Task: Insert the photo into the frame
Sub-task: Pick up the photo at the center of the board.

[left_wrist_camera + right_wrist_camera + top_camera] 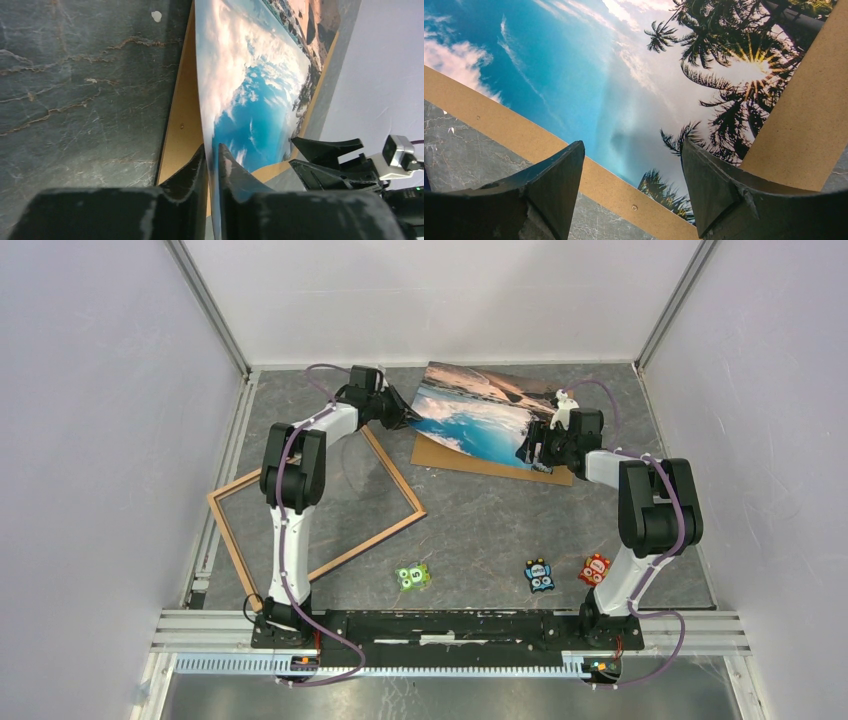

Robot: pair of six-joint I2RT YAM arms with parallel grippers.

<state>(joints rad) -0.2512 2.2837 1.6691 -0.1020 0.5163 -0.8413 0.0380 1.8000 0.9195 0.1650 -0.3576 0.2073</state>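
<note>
— Status?
— Pinching the photo [480,415] by its left edge in the left gripper [212,150], raised over the backing board [440,455] near the far edge. Spread apart on the right gripper [631,150], gripping nothing.
— And the frame [235,500]?
— Lying flat toward the left edge.
— Risk?
— Could sag or slip: gripped by one edge only.

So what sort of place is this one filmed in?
Probably a lab robot cell, not a home: plain white wall panels on aluminium profile posts box in a grey stone-pattern table, with the left arm and right arm bolted to a rail at its near edge.
</note>
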